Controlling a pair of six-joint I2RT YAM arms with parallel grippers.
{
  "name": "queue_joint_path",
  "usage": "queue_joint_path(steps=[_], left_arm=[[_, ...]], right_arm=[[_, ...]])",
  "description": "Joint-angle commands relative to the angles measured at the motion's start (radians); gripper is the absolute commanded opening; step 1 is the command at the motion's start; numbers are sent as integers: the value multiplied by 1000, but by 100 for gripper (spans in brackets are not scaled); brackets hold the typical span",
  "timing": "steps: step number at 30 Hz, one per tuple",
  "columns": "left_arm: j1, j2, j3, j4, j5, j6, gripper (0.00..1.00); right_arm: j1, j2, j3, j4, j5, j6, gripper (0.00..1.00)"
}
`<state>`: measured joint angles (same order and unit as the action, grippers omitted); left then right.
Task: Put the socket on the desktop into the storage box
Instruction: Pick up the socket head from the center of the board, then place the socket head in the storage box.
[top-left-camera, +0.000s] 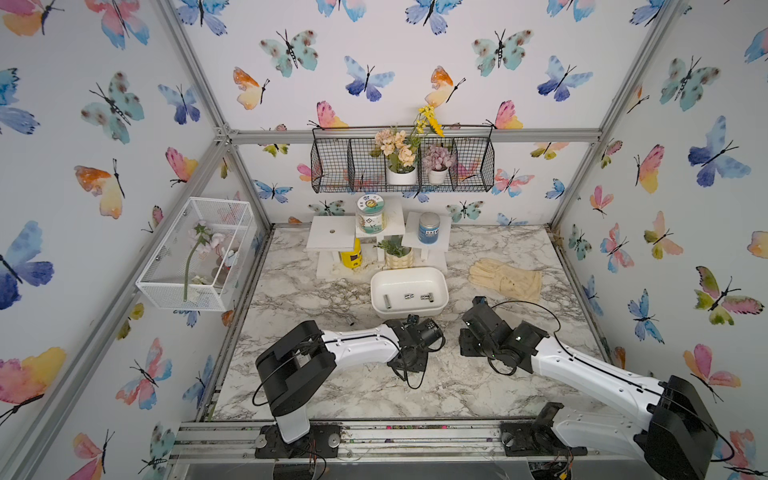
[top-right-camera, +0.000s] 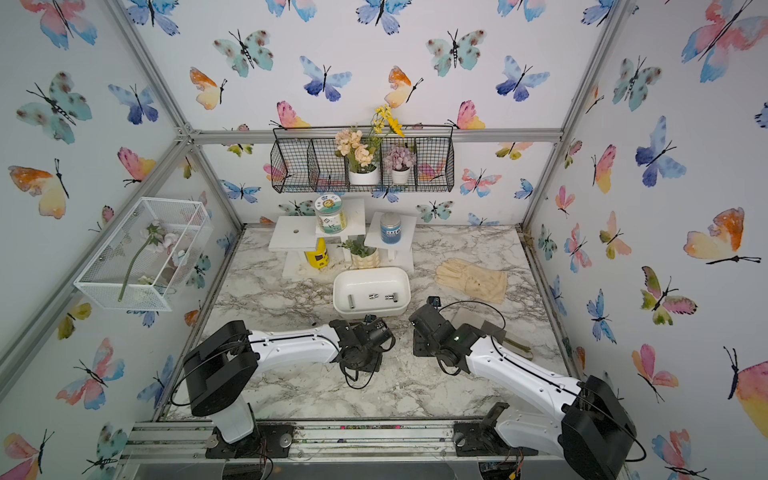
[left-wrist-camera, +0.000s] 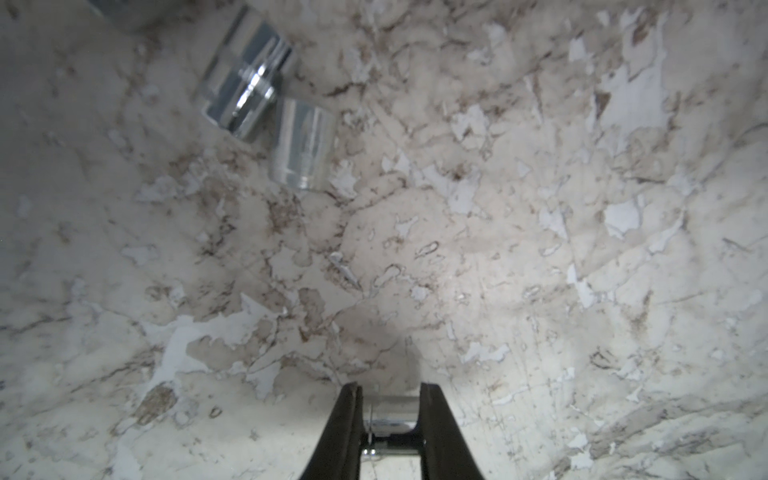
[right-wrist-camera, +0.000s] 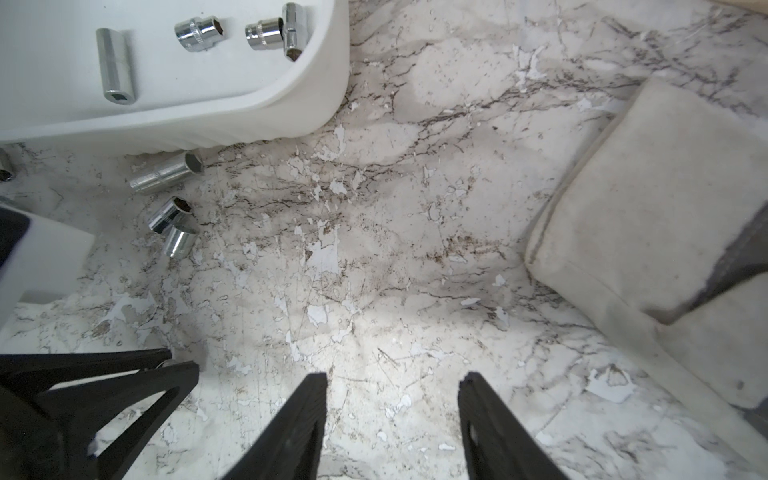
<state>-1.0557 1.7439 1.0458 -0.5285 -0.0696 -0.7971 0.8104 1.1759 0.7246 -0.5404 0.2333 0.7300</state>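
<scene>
Held socket (left-wrist-camera: 392, 409): short chrome cylinder, mirror finish, clamped between the two black fingers of the left tool (left-wrist-camera: 390, 388), jaws nearly together on it. It sits close to the tabletop (left-wrist-camera: 498, 249); cannot tell if it touches

Tabletop: white marble-print surface with grey-brown veining, flaked and scratched

Stepped chrome socket (left-wrist-camera: 245, 75) and plain chrome socket (left-wrist-camera: 303, 145) lie touching each other on the tabletop, ahead of the left tool. Long hex-mouthed socket (right-wrist-camera: 166, 178) lies just beside the wall of the storage box (right-wrist-camera: 208, 124)

Storage box: glossy white tub, rounded corners, faintly ribbed outer wall. Four sockets lie inside: a slim long socket (right-wrist-camera: 115, 64) and three shorter ones

Right tool (right-wrist-camera: 392, 378): black tapered fingers apart, holding nothing, over bare tabletop

Cream glove (top-left-camera: 507, 278): soft and wrinkled, flat on the tabletop to the box's right, apart from it
</scene>
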Motion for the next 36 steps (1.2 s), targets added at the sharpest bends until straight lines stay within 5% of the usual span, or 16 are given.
queue_joint_path(steps=[1, 36], left_arm=[[6, 13, 21, -17, -11, 19, 18], [151, -69, 133, -70, -51, 96, 18]], right_arm=[[-5, -7, -5, -3, 26, 14, 56], [-5, 41, 15, 57, -3, -6, 56]])
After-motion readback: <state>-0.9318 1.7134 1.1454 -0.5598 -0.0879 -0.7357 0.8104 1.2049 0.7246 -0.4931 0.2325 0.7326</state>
